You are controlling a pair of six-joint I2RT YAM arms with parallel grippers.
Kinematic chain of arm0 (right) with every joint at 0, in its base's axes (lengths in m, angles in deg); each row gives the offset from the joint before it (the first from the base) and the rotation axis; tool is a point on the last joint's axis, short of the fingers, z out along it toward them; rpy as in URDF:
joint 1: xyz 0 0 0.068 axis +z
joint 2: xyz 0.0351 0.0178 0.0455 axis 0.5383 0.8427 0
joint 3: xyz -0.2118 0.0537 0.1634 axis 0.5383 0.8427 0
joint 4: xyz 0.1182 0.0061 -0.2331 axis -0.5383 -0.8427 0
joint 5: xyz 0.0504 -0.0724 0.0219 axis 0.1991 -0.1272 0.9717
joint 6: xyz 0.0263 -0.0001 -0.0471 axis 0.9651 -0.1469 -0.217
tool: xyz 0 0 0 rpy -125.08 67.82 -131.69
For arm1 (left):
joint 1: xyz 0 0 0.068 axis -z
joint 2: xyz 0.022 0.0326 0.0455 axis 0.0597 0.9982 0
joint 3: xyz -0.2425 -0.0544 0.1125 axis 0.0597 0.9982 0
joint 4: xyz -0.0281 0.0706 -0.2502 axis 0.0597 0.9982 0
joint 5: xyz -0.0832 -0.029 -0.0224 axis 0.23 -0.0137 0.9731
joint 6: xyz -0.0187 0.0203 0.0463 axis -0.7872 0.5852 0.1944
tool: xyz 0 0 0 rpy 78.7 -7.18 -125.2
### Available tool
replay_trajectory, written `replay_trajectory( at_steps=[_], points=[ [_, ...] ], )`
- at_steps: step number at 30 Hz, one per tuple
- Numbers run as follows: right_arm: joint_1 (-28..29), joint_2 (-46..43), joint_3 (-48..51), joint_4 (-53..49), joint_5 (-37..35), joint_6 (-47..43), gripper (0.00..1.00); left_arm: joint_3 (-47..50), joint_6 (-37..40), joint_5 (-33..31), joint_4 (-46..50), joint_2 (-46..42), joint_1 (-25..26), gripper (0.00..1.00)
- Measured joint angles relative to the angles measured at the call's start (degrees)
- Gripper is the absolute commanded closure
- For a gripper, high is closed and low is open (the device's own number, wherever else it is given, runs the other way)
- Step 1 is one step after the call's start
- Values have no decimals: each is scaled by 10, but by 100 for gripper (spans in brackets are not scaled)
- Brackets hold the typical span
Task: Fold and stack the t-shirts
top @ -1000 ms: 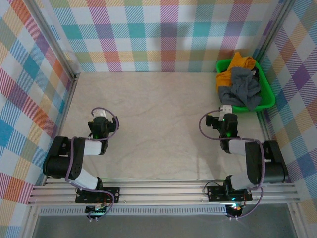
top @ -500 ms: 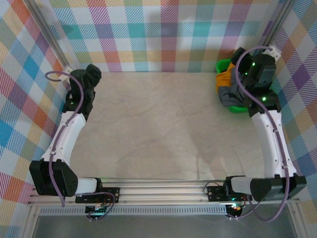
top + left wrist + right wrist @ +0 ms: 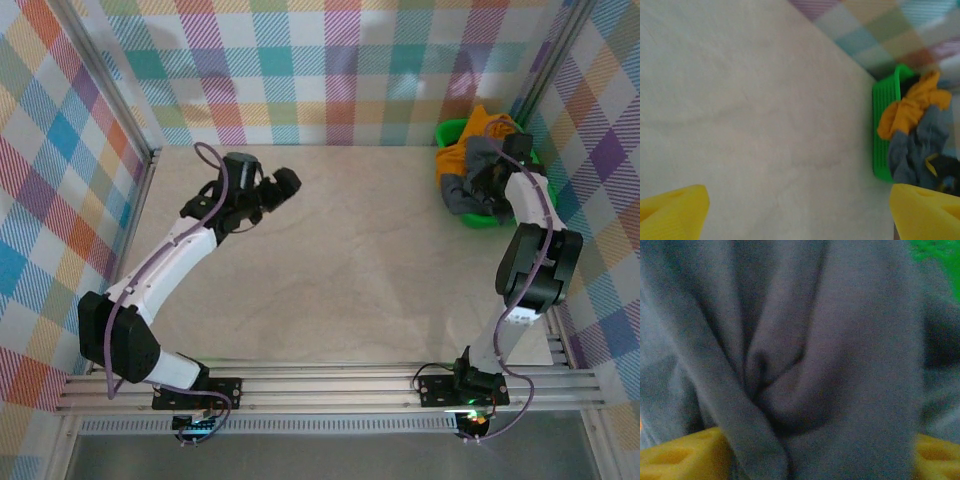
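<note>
Top view: green basket (image 3: 538, 170) sits in the upper right corner of the table (image 3: 330, 270), against the checked walls (image 3: 330, 70). The t-shirts are all bunched inside it, unfolded. The mustard-orange tee (image 3: 482, 124) is at the top of the heap, and the slate-grey tee (image 3: 462, 190) spills over the basket's left rim. A charcoal one can't be told apart in the pile.

Right hand (image 3: 490, 180) is down in the basket on the grey cloth, with its arm running up the right side of the frame. In the right wrist view a thick fold of the slate-grey tee stands between the two yellow fingers (image 3: 685, 455), one at each lower corner. The jaws are partly apart with cloth in the gap — can't tell whether they actually pinch it. A sliver of green basket shows at the upper right of that frame.

Left hand (image 3: 285, 185) is in the upper left-centre of the top view, over bare table, well apart from the basket. In the left wrist view its yellow fingertips sit at the far lower corners — jaws wide, nothing between them. That view also has the basket at the right edge, orange tee above the grey. A dark shape at the lower right of the heap is too blurred to name.
</note>
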Motion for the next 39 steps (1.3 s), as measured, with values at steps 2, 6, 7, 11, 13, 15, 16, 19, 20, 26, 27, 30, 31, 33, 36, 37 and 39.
replay_trajectory(
  at_steps=[2, 6, 7, 11, 13, 15, 16, 19, 20, 26, 27, 30, 31, 33, 36, 37, 39],
  points=[
    [-2, 9, -4, 7, 18, -3, 94, 9, -3, 0, 4, -6, 5, 20],
    [3, -29, 40, 73, 17, 1, 100, 3, -1, -3, 21, -7, 5, 31],
    [9, -53, 58, 85, 0, -1, 100, -3, 0, -4, 29, -6, 5, 33],
    [77, -145, 49, 103, -79, -22, 100, -31, 3, -8, 42, -3, 5, 37],
    [127, -183, 14, 126, -111, -44, 100, -45, 3, -13, 48, 3, 5, 37],
    [172, -212, -28, 151, -127, -65, 100, -59, 5, -19, 59, 11, 5, 36],
    [192, -223, -57, 160, -130, -75, 100, -67, 7, -24, 67, 17, 5, 35],
    [230, -240, -141, 192, -129, -103, 100, -95, 14, -47, 97, 30, 5, 31],
    [239, -244, -161, 201, -126, -110, 100, -103, 16, -56, 106, 32, 5, 30],
    [335, -250, -216, 213, -103, -133, 100, -134, 22, -112, 157, 23, 5, 22],
    [360, -251, -201, 214, -102, -132, 100, -134, 23, -121, 167, 17, 5, 21],
    [442, -255, -116, 216, -106, -116, 100, -133, 22, -150, 200, -12, 5, 20],
    [468, -252, -80, 210, -105, -103, 99, -129, 22, -160, 209, -27, 5, 19],
    [503, -229, -25, 186, -86, -67, 68, -116, 22, -176, 224, -64, 5, 17],
    [531, -162, 11, 122, -40, -4, 39, -87, 23, -191, 244, -125, 5, 15],
    [531, -149, 29, 109, -35, 11, 35, -77, 24, -191, 248, -141, 5, 15],
    [525, -152, 83, 98, -31, 31, 27, -60, 27, -188, 254, -158, 5, 15]
  ],
)
